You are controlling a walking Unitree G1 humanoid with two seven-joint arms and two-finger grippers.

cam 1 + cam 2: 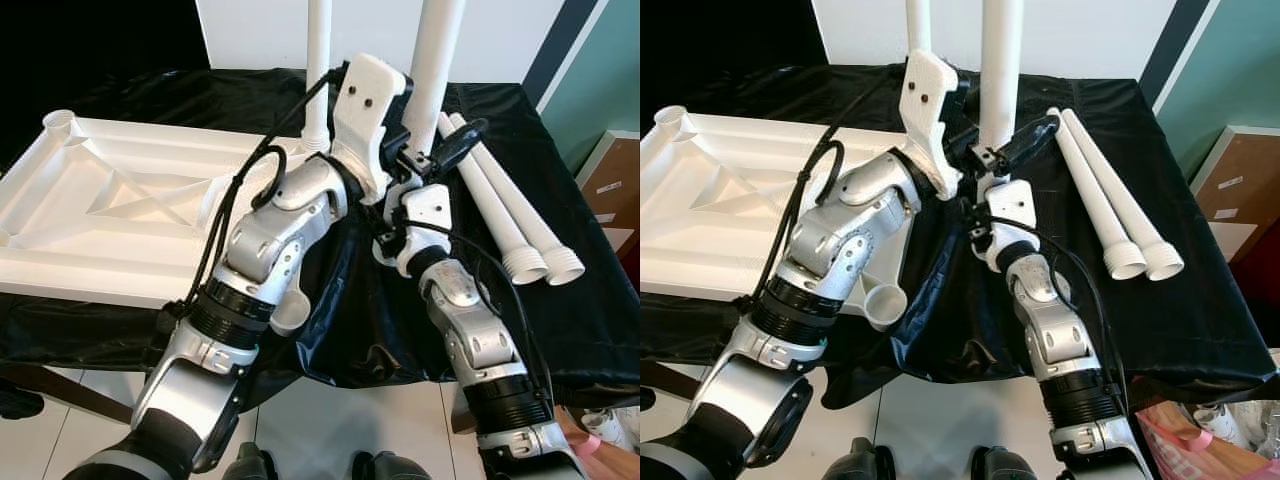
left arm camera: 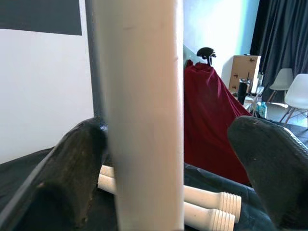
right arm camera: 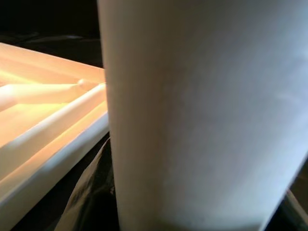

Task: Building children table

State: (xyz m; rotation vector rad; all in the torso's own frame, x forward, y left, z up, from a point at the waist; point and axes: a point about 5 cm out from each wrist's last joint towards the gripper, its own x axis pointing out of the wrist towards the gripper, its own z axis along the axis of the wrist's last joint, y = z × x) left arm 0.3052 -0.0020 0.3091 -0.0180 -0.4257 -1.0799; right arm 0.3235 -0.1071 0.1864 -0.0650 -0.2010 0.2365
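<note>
Two raised arms; left jaws [image 2: 163,183] spread around upright leg [image 2: 142,110], right jaws' [image 1: 445,150] state untellable.

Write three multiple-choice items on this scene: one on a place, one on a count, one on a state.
1. Where do the two lying legs rest?
A. On the white tabletop
B. On the floor
C. On the black cloth, to the robot's right of its arms

2. How many legs stand upright?
A. One
B. Two
C. Four

3. How is the left tool?
A. Open, a finger on each side of a leg
B. Shut on nothing
C. Holding a screwdriver

Answers:
1 C: the lying legs rest side by side on the black cloth.
2 B: two upright legs rise behind the arms.
3 A: in the left wrist view, the left tool has its fingers spread apart around a white leg.
</note>
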